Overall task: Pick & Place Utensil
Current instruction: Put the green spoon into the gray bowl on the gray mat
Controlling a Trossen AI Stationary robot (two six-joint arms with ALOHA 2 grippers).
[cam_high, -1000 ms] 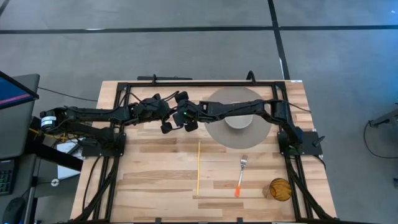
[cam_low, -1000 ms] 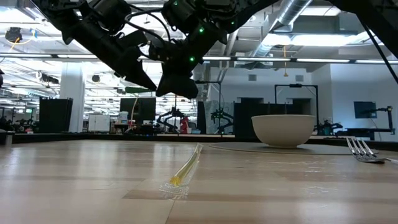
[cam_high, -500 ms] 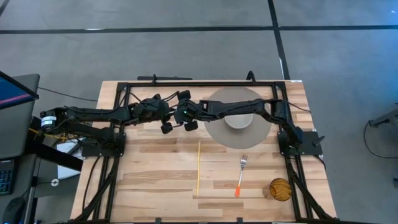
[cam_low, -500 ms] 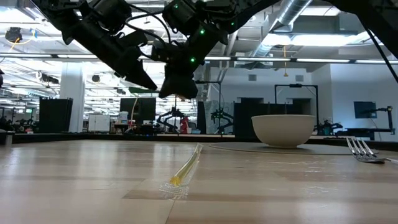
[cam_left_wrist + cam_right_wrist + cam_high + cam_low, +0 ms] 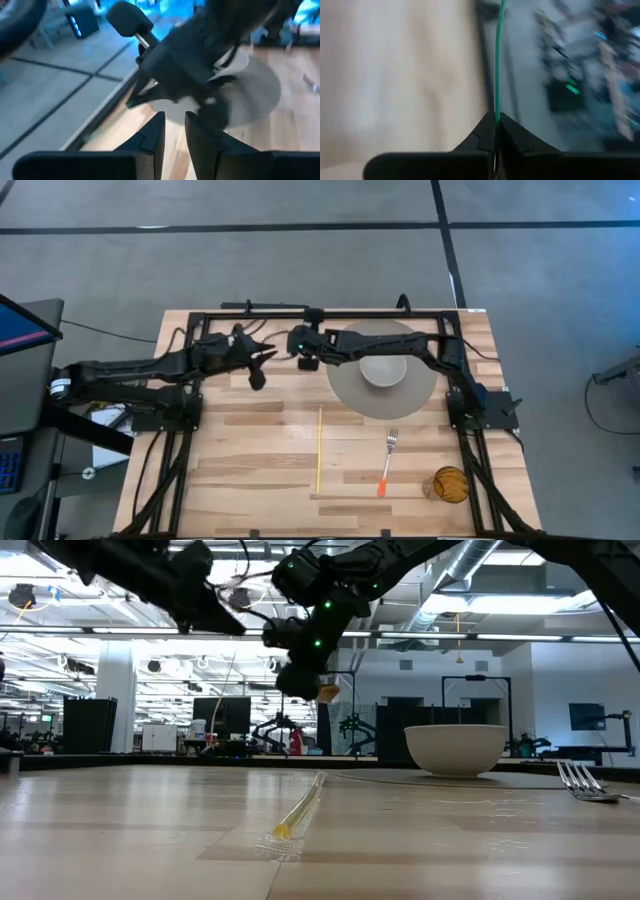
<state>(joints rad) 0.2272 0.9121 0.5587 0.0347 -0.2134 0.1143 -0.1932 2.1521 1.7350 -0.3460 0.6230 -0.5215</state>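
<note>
Two grippers hang close together above the back of the table (image 5: 250, 470), just beside the plate. On the left, the left gripper (image 5: 257, 367) is seen with its fingers (image 5: 151, 136) set a narrow gap apart and nothing between them; it need only be kept clear of the other arm.

Just to its right, the right gripper (image 5: 303, 350) is clamped on a thin green stick (image 5: 497, 60), which runs straight out from between the closed fingertips (image 5: 482, 132). The task's thing is thus judged to be held in the air, not lying on the wood.

For a clean placement, the grip should be kept firm until the stick is low and level over its target, since so slender a rod could pivot or slip. A yellow stick (image 5: 319, 448) lies near the table's middle. Further right, the grey plate (image 5: 345, 385) with its bowl (image 5: 383, 368) should be skirted, and the orange-handled fork (image 5: 388, 460) left undisturbed.
</note>
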